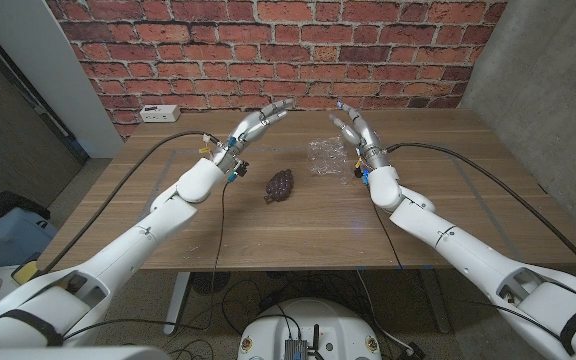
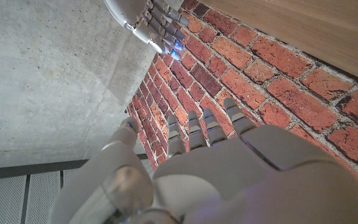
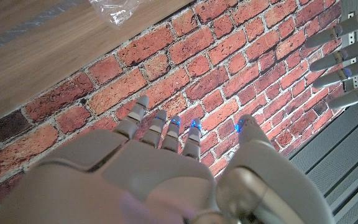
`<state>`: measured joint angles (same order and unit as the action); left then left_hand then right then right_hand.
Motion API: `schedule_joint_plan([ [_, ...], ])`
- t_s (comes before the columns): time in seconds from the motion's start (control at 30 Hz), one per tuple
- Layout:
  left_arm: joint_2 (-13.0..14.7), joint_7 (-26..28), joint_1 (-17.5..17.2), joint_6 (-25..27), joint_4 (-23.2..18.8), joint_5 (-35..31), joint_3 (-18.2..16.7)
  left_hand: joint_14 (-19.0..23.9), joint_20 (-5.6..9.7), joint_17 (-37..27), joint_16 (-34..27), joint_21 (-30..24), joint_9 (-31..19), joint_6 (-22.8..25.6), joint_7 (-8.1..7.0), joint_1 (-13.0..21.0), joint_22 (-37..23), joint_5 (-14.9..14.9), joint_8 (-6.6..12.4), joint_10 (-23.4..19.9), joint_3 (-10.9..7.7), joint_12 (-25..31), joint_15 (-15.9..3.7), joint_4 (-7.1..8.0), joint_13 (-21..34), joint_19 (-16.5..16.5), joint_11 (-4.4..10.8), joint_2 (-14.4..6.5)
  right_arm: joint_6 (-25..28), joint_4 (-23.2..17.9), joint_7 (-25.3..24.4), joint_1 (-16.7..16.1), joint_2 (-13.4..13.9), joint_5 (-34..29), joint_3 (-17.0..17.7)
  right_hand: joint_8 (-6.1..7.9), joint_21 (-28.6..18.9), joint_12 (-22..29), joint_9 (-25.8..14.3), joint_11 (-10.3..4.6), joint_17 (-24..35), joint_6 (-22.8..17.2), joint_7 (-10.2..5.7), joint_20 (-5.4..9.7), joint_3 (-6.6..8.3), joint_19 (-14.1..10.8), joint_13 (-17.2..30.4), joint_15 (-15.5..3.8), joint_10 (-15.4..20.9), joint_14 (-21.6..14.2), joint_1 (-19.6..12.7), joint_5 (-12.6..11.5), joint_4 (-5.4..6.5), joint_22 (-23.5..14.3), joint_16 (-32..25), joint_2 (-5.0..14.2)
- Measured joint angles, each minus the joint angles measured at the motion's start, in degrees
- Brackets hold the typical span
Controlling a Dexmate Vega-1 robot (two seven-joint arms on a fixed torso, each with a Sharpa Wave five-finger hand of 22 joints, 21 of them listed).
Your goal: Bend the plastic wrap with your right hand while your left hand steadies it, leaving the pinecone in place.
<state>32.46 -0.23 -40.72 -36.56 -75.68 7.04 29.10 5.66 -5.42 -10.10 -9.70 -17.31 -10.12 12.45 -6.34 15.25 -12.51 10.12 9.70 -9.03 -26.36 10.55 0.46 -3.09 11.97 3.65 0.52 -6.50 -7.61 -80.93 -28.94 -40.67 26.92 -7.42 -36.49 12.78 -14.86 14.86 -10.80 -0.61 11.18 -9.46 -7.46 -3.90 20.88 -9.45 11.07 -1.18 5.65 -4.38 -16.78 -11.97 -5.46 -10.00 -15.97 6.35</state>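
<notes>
While both arms are raised above the wooden table (image 1: 168,225), we note the plastic wrap (image 1: 328,157) lying crumpled on the tabletop, a clear, roughly rounded wad with no long axis we can make out. The pinecone (image 1: 279,185) lies just beside the wrap, on the robot's left of it and slightly nearer the robot; its long axis runs diagonally, the far end tilted toward the wrap. We cannot tell which end is its tip.

No writing or label is legible on the wrap or the pinecone. A white power strip (image 1: 157,113) sits at the table's far edge against the brick wall (image 1: 268,50), well left of the wrap; any markings on it are too small to read.

Left hand (image 1: 258,124): above the table, beyond the pinecone, fingers extended and slightly apart, holding nothing, touching nothing.

Right hand (image 1: 354,130): above the table, just past the wrap's far right side, fingers extended and slightly spread, empty. In the head view it appears clear of the wrap.
</notes>
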Motion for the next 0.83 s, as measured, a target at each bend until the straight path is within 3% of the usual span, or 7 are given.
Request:
schedule_joint_plan([
  [0.33, -1.71, -1.87, 0.87, -5.04, 5.20, 3.87, -0.86, -1.06, 1.25, 0.24, 0.00, 0.00, 0.00, -0.62, -0.62, 0.00, 0.00, 0.00, 0.00, 0.53, -0.25, 0.00, -0.45, -0.24, -0.26, 0.02, 0.10, 0.00, -0.70, -4.48, -1.06, -4.28, 0.04, 3.86, 3.56, 0.00, -0.22, 0.00, 0.00, 0.20, 0.00, -0.48, 0.29, -0.23, 0.17, -1.89, -0.01, 0.29, 0.82, -1.37, 0.00, 0.00, -0.17, 0.00, 0.00, 0.00],
  [0.7, -3.50, -9.20, 3.45, -10.07, 13.19, 11.23, -1.30, -1.36, 1.55, 0.24, 0.00, 0.36, 0.00, -0.61, -0.61, -0.23, 0.27, 0.00, 0.28, 0.83, -0.01, 0.28, -0.75, -0.48, -0.53, -0.29, 0.38, 0.22, -0.30, -9.83, -4.05, -9.42, -0.20, 6.58, 7.43, 0.00, -0.66, 0.00, 0.00, 1.32, 0.17, -0.97, 1.43, -0.29, 0.17, -4.81, -0.01, 1.17, 2.39, -4.12, 0.00, 0.00, -0.16, 0.01, -0.44, 0.00],
  [0.83, -3.84, -12.61, 4.35, -11.04, 16.25, 14.06, -1.49, -1.36, 1.55, 0.24, 0.00, 0.46, -0.01, -0.61, -0.61, -0.23, 0.27, 0.00, 0.28, 0.82, -0.01, 0.28, -0.75, -0.48, -0.52, -0.29, 0.38, 0.22, 1.46, -12.77, -6.19, -11.76, -0.16, 6.51, 8.58, 0.00, -0.66, 0.00, 0.01, 1.83, 0.17, -1.40, 1.86, -0.30, 0.16, -4.79, -0.01, 1.09, 2.88, -4.66, 0.00, 0.00, -0.16, 0.01, -0.78, 0.00],
])
